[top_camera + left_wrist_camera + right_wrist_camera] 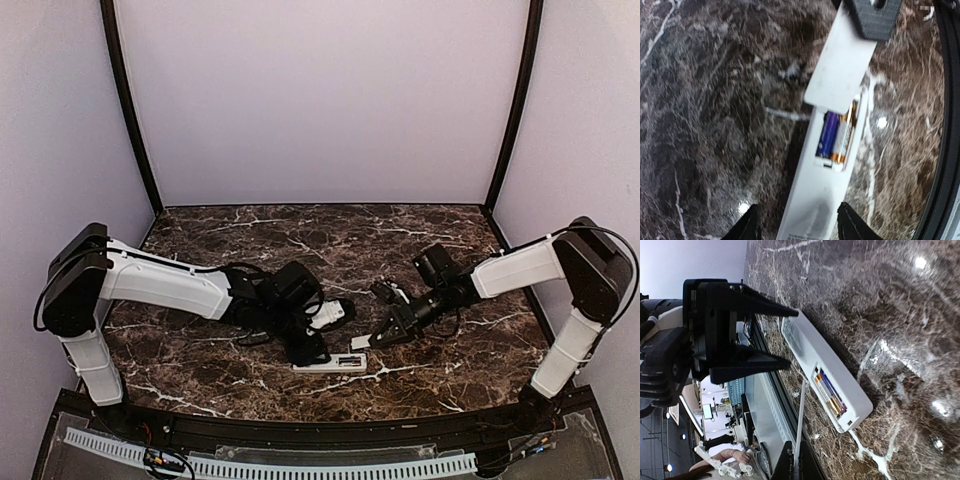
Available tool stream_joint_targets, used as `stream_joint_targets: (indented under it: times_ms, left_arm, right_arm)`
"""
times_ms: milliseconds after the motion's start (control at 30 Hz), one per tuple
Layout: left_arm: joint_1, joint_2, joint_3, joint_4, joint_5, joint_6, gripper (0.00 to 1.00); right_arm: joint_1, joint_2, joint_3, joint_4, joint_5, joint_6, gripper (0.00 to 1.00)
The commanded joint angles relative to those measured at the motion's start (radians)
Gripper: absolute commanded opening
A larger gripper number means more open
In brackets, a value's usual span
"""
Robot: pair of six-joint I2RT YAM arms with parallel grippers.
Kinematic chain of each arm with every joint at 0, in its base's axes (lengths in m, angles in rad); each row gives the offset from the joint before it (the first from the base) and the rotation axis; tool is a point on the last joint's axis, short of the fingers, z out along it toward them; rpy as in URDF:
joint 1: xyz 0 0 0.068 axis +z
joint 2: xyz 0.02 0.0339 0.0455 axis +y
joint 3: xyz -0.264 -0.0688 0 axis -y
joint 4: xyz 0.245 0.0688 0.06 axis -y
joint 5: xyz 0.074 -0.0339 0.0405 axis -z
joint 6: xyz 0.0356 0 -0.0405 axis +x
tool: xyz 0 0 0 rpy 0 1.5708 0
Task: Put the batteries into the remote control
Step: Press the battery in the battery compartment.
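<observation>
My left jaws stand spread. Their two fingertips (749, 227) sit at the bottom edge of the left wrist view and straddle the lower end of the remote control (812, 205). A gap shows on the left side, so nothing is clamped.

My right jaws are clenched on a thin white cover strip (801, 415). It appears edge-on in the right wrist view and broad and flat in the left wrist view, where it overlaps the upper end of the open compartment.

The batteries (836, 134), one purple and one pale with gold ends, lie side by side in that compartment, centre right of frame. The right wrist view shows them too; the top view shows them only very small. In the top view the remote control lies on the marble bench (250, 240), lower centre, between both arms.
</observation>
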Motion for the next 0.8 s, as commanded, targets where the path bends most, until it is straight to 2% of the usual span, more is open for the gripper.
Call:
stream_joint_targets:
  times_ms: [0,100,167,267,333,767]
  left_arm:
    - [-0.015,0.026,0.066,0.057,0.046,-0.081,0.40]
    - [-0.044,0.054,0.084,0.074,0.047,-0.076,0.34]
    - [-0.059,0.074,0.102,0.073,0.052,-0.070,0.26]
    - [-0.079,0.105,0.134,0.055,0.061,-0.058,0.05]
    - [-0.090,0.117,0.147,0.043,0.069,-0.046,0.00]
    - [-0.101,0.118,0.167,0.020,0.021,-0.042,0.00]
  right_arm:
    - [-0.051,-0.087,0.022,-0.064,0.062,-0.010,0.00]
    - [-0.073,-0.108,0.004,-0.086,0.075,-0.018,0.00]
    - [-0.082,-0.116,-0.010,-0.088,0.082,-0.018,0.00]
    - [-0.088,-0.120,-0.026,-0.087,0.091,-0.019,0.00]
    - [-0.090,-0.120,-0.034,-0.084,0.094,-0.018,0.00]
    - [-0.093,-0.143,-0.049,-0.088,0.096,-0.018,0.00]
